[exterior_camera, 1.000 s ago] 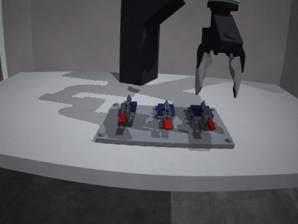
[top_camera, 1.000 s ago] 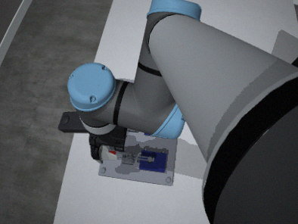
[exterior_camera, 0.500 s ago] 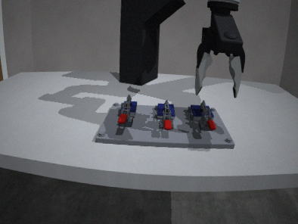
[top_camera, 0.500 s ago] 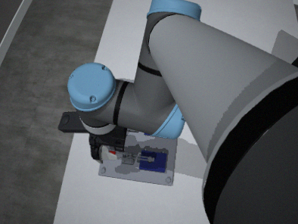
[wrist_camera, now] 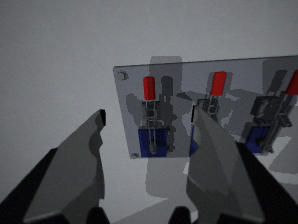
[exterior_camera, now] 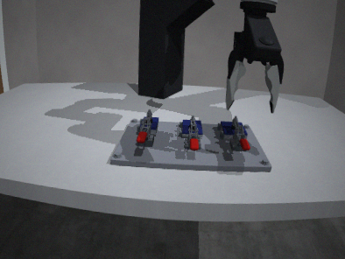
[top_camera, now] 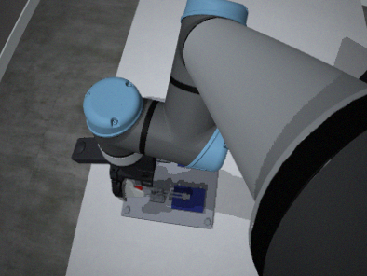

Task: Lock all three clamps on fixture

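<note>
The gripper is held open above the right end of the gray plate, with nothing in it, perhaps so a handle can be pushed. The three clamps are set in a row, red handles toward the near edge, likely so each can be reached; locking cannot be told.

Comparison of the earlier top and exterior pictures with the present ones gives no change that can be read with certainty. Any shift of the gripper over this interval is too small to tell; the same applies to the spacing of its fingertips. Any angular change at the red handles is likewise below what the exterior pictures resolve. In the top pictures, any displacement of the arm is too slight to distinguish. Change within the wrist view cannot be determined, since only its present picture is available.
</note>
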